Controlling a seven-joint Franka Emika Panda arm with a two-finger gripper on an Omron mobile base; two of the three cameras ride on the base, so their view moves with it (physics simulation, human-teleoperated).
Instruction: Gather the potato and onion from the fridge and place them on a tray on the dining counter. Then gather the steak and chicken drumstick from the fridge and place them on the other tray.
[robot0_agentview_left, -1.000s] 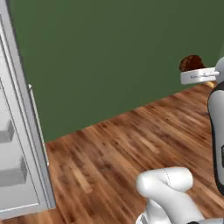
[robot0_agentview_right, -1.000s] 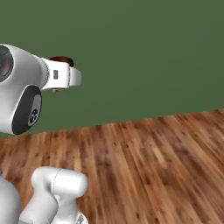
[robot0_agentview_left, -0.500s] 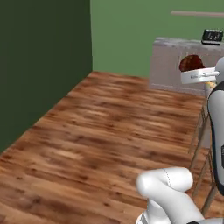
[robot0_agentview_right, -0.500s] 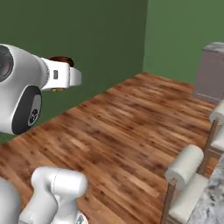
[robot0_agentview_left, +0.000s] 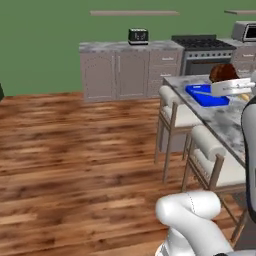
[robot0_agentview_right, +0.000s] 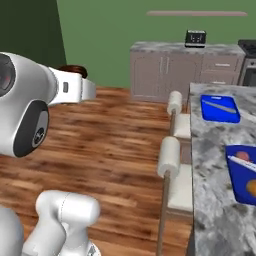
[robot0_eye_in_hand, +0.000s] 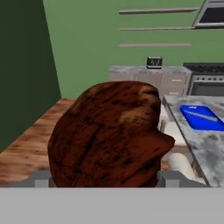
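Dark reddish-brown steak (robot0_eye_in_hand: 109, 135) pinched between the pincer (robot0_agentview_left: 231, 88) tips, jaws spread wide around the chunk's bulk; carried high, presumably to ride clear of the stools (robot0_agentview_right: 169, 150) below and ahead; marbled dining counter (robot0_agentview_right: 212, 210) off to the pincer's right in the hand view; one blue tray (robot0_agentview_right: 220, 108) ahead and right of the pincer, bare but for a thin silver utensil, likely the meat's landing spot; second tray (robot0_agentview_right: 242, 175) nearer the base, already loaded with two round items, probably the potato and onion; judged mid-transport, approach and lowering over the empty tray yet to come.
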